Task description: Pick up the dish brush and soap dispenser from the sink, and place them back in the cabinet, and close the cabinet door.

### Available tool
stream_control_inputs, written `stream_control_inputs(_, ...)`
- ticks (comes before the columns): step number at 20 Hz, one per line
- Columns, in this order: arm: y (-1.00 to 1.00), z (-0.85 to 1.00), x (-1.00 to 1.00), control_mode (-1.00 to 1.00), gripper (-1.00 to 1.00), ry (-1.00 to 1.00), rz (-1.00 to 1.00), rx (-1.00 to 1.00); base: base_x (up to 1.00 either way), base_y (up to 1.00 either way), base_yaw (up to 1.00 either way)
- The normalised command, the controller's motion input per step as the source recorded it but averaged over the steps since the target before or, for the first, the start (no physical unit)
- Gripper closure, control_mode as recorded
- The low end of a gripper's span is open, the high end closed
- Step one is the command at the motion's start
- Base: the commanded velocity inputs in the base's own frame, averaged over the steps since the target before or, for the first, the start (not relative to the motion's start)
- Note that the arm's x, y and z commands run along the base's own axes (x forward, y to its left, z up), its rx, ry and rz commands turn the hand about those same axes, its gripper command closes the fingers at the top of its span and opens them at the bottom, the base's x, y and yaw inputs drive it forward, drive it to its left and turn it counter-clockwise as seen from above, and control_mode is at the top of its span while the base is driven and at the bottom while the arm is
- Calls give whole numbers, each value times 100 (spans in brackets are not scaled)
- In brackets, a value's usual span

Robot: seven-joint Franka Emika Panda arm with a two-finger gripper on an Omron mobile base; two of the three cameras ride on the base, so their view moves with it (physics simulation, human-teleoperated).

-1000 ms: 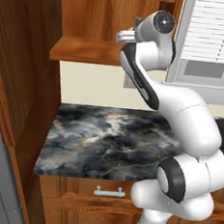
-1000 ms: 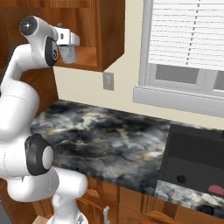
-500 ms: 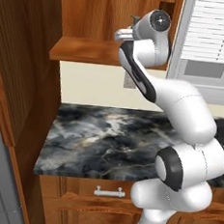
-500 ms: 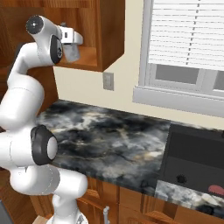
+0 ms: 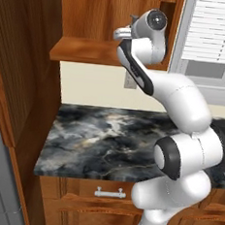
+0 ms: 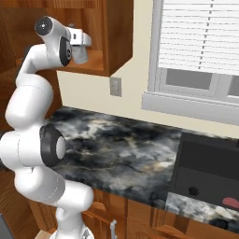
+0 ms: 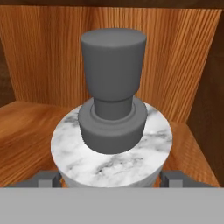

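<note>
The tool (image 7: pixel 109 178) was clamped on the soap dispenser (image 7: pixel 111 148), one dark finger tip (image 7: pixel 46 178) pressed to each side of the white marbled bottle in the hand view. Only the top of the bottle and its dark grey pump showed there; its lower body was cut off at the bottom edge, so whether it touched the shelf floor could not be told.

In the right base view the soap dispenser (image 6: pixel 80 53) hung at the open front of the cabinet (image 6: pixel 114 37), just above the wooden shelf, and the grey top of its pump poked up above the hand. In the left base view the arm's wrist covered the tool and the bottle almost wholly. The cabinet door (image 5: pixel 18 71) stood swung open at the left of that view, cut off by the frame, its handle not to be made out.

The sink (image 6: pixel 207 170) was cropped at the right edge of the right base view. Only a reddish-pink sliver of the dish brush (image 6: pixel 231 202) showed in its near corner; the handle could not be seen. The marbled counter (image 5: pixel 107 138) lay below the cabinet. No label or writing could be read on the bottle.
</note>
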Motion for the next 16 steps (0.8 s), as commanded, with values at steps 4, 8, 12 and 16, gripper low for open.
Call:
stream_control_inputs(4,0,-3,24,-100,100,0,0,0,0,0,0)
stream_control_inputs(8,0,0,18,-100,100,1,0,0,0,0,0)
stream_control_inputs(12,0,0,4,-100,100,6,0,0,0,0,0)
stream_control_inputs(16,0,0,11,-100,100,7,0,0,0,0,0)
